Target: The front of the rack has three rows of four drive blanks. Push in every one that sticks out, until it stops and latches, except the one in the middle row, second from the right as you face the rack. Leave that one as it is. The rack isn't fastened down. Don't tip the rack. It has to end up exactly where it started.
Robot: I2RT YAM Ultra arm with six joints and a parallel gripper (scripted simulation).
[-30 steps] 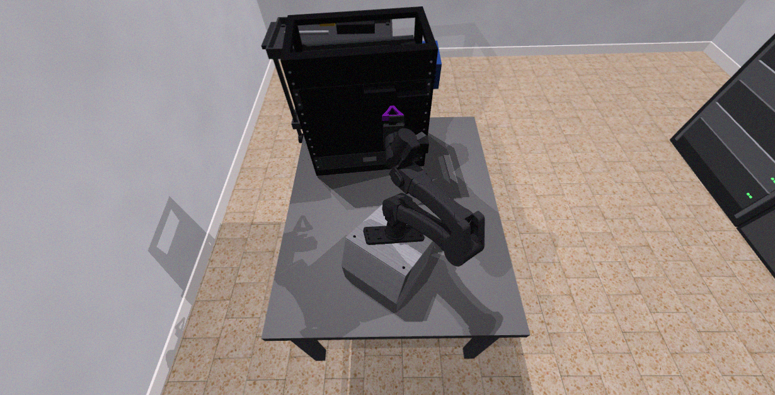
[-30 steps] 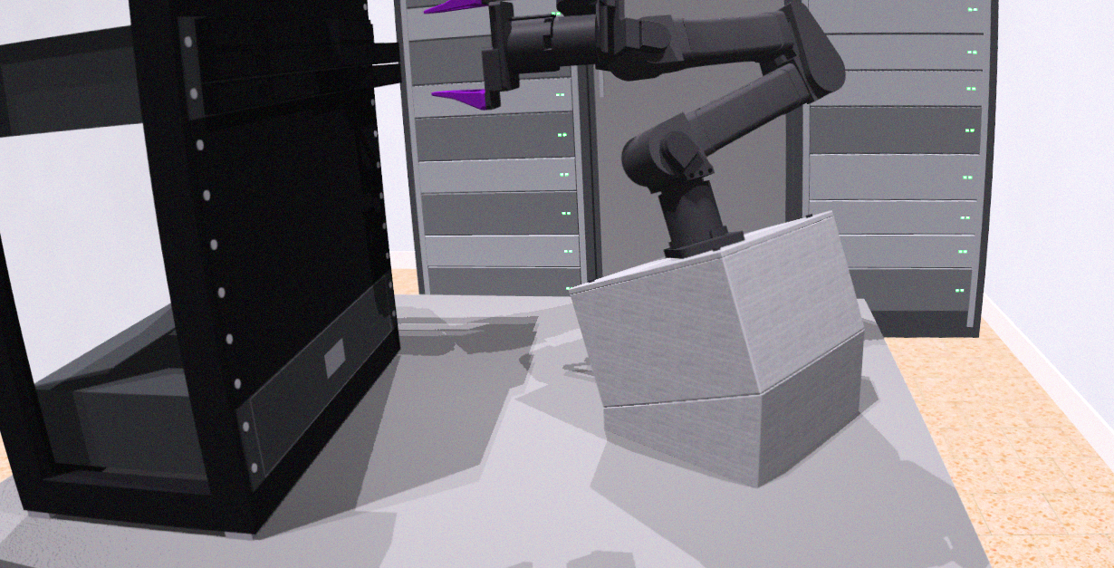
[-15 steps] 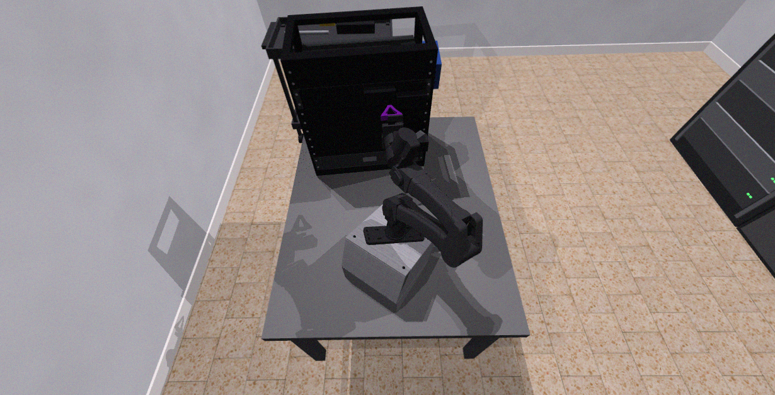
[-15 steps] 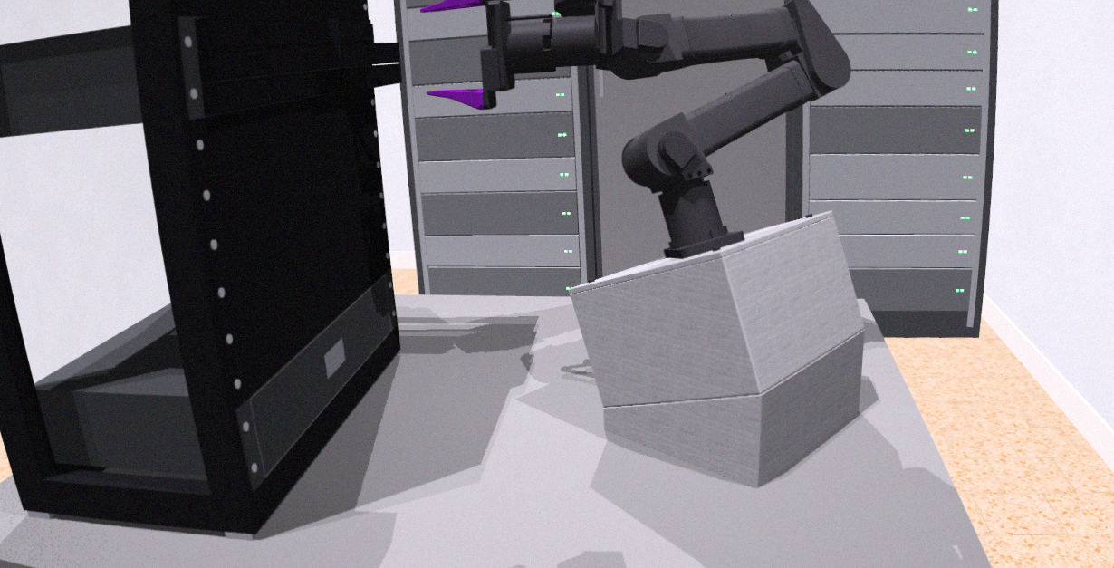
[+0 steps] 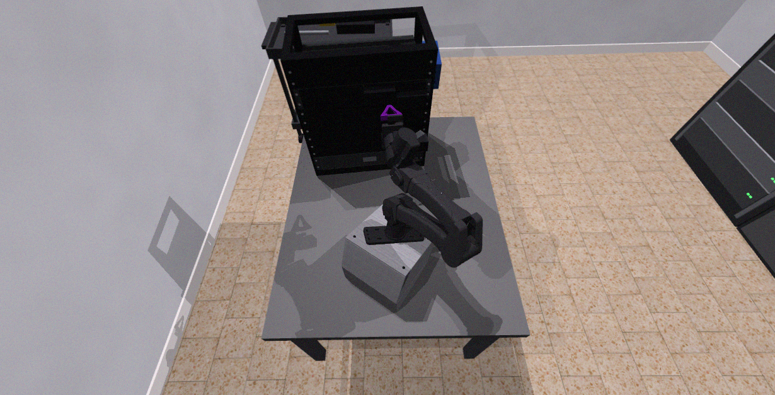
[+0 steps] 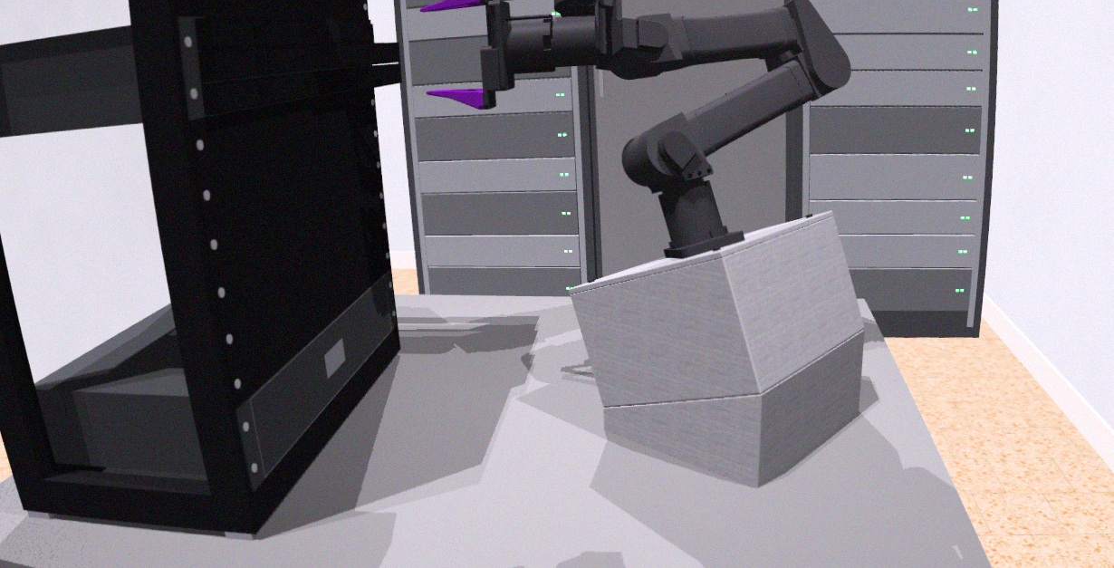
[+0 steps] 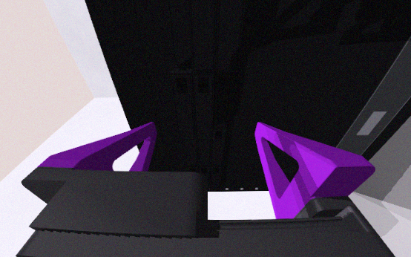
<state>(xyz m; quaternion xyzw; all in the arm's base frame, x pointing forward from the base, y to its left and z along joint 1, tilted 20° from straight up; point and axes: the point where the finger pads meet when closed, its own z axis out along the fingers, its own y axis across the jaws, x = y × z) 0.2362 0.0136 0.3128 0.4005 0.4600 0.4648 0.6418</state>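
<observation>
The black rack point(image 5: 336, 116) point(image 6: 273, 214) point(image 7: 274, 74) stands upright at the far end of the table. Its front is very dark, so I cannot tell the single drive blanks apart. One lighter strip point(image 5: 379, 91) shows on the upper right of the front, like the top of a blank that sticks out. My gripper point(image 5: 390, 113) point(image 6: 428, 52) point(image 7: 205, 128) has purple fingers and is open and empty. It points level at the upper right part of the rack front, a short way off it, with one finger above the other.
The arm stands on a tilted grey block point(image 5: 379, 268) point(image 6: 701, 331) in the middle of the grey table point(image 5: 325, 305). A blue part point(image 5: 438, 62) sticks out at the rack's right side. Tall server cabinets point(image 6: 498, 175) point(image 5: 731, 138) stand beyond the table.
</observation>
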